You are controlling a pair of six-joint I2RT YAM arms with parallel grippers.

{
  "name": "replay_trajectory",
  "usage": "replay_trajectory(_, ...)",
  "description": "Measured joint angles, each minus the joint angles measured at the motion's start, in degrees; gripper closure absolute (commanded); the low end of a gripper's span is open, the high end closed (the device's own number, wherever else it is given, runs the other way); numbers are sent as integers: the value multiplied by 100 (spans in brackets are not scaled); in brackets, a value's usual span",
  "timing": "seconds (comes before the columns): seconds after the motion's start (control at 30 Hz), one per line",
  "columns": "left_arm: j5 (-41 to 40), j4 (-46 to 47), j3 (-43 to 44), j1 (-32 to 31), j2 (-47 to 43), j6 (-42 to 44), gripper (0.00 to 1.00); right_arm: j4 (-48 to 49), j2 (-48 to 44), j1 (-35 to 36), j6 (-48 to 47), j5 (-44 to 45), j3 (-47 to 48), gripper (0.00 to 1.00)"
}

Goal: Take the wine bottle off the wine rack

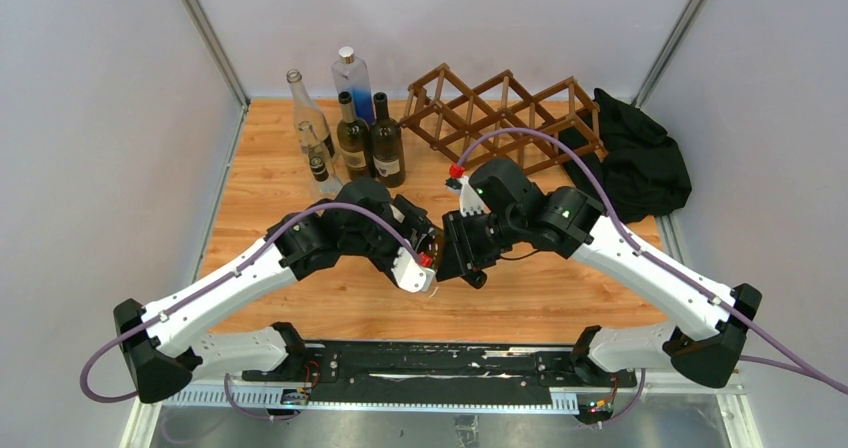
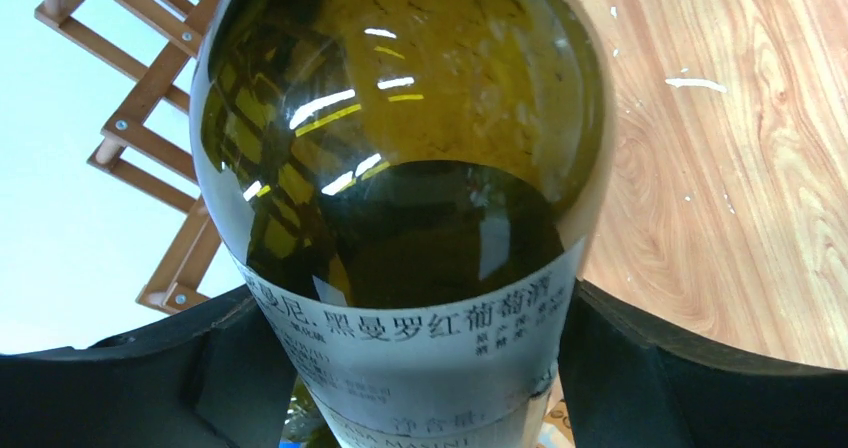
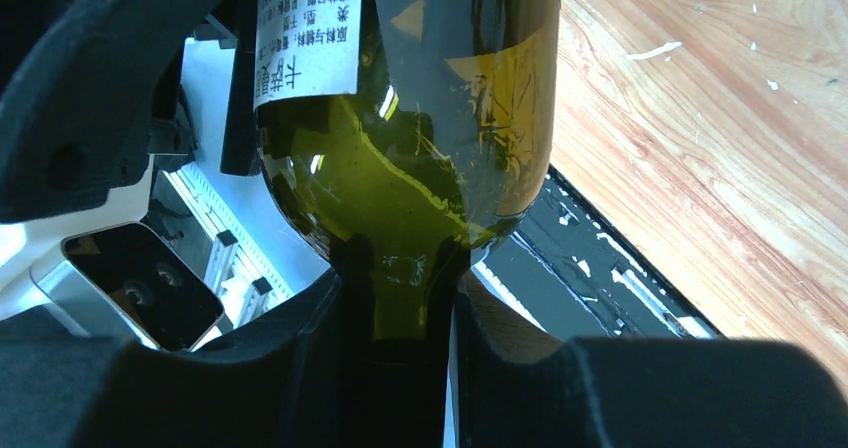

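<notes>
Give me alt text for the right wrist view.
The right gripper is shut on the neck of a green wine bottle, its white label at top. Wooden table shows to the right.

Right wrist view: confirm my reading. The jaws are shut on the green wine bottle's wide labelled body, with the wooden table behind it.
One detail is wrong. The jaws are shut on the wine bottle at its narrow neck, not its wide labelled body; the label sits well beyond the grip. The right wrist view shows this. The rest holds: green glass, with the wooden table behind it.
</notes>
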Motion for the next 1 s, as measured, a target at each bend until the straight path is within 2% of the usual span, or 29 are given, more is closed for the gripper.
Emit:
replay_trajectory(0.07,-46,76,-31,0,0,-61,35,0,0,17,-2,-15,15,86)
replay_trajectory(0.1,-57,116,-37,0,0,-129,44,-2,0,17,-2,-11,17,75)
replay_trajectory(0.13,-63,144,-37,0,0,-151,55,2,0,17,-7,17,20,56)
replay_trajectory(0.17,-72,160,-37,2,0,-164,69,-2,0,17,-11,35,33,46)
replay_trajectory(0.2,-74,173,-39,0,0,-173,92,-4,-4,17,-39,42,37,32)
replay_trajectory(0.23,-68,184,-39,0,0,-199,99,33,-26,24,-68,50,39,24)
replay_trajectory(0.27,-50,203,-52,0,0,-240,100,109,-66,26,-94,76,48,14)
replay_trajectory(0.33,-50,319,-125,0,-2,-369,100,208,-203,26,-192,229,107,9)
replay_trajectory(0.47,-33,632,-168,-2,-7,-916,100,227,-656,-15,-275,811,184,6)
replay_trajectory(0.57,42,887,-162,107,-7,-1657,100,332,-1172,-33,-219,1255,186,5)
replay_trajectory(0.8,422,1351,-74,1008,-7,-3974,100,844,-2903,-37,-70,2306,-503,4)
replay_trajectory(1.0,1016,1598,385,1532,219,-6011,100,1331,-3060,-37,-184,2581,-708,3)
